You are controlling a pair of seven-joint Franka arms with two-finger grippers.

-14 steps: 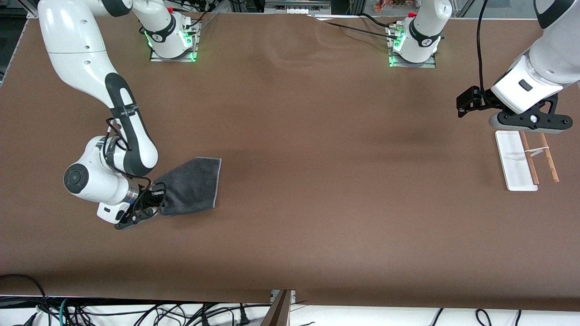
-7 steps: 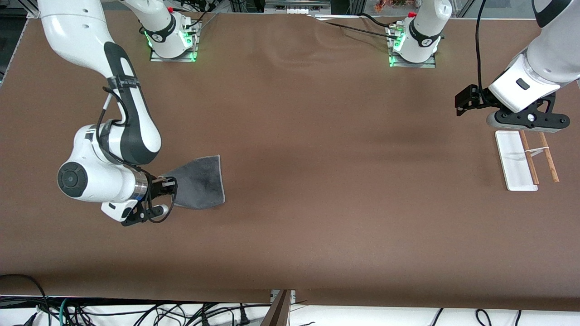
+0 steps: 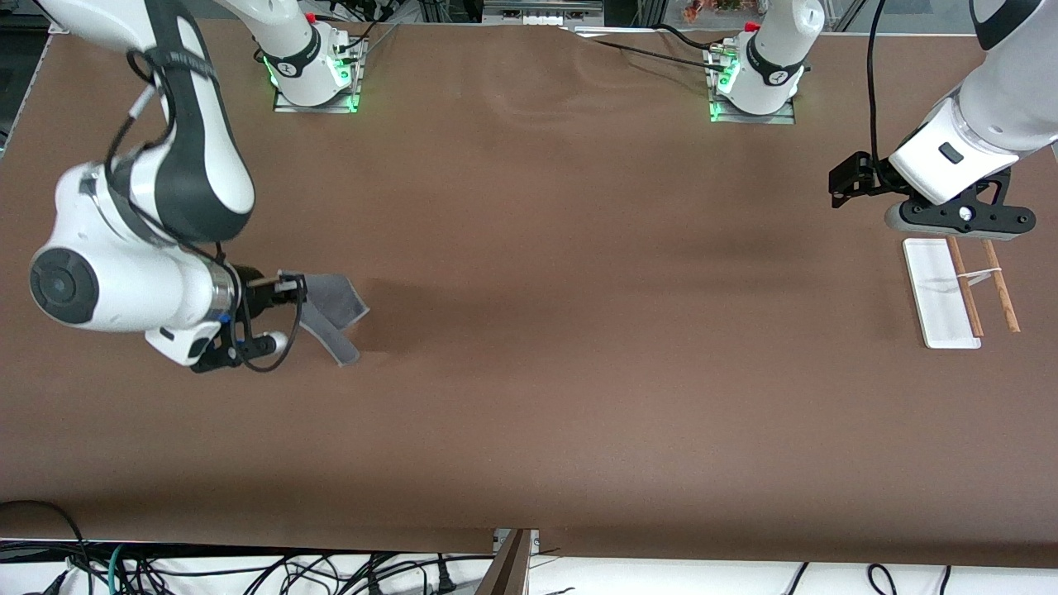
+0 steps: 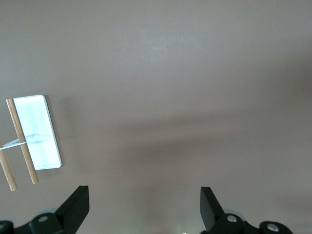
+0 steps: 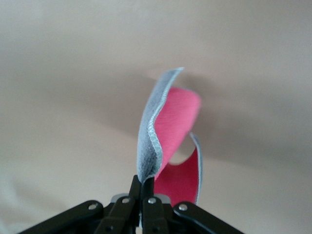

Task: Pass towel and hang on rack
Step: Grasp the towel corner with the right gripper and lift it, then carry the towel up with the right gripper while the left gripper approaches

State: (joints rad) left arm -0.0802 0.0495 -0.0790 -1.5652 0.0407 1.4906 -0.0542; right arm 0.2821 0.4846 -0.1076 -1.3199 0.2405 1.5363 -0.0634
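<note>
The towel hangs folded from my right gripper, which is shut on one edge of it, lifted over the table toward the right arm's end. In the right wrist view the towel shows a fuzzy grey outer face and a pink-red inner face, pinched at my right gripper. The rack lies toward the left arm's end: a white base with two brown rods and a thin white crosspiece. My left gripper hovers open over the rack's end nearer the bases. In the left wrist view the rack lies off to one side of my left gripper.
A brown cloth covers the whole table. The two arm bases stand along the edge farthest from the front camera. Cables lie off the table's near edge.
My right arm has risen and moved back toward the bases, lifting the towel off the surface so it now droops folded. The left arm has barely moved.
</note>
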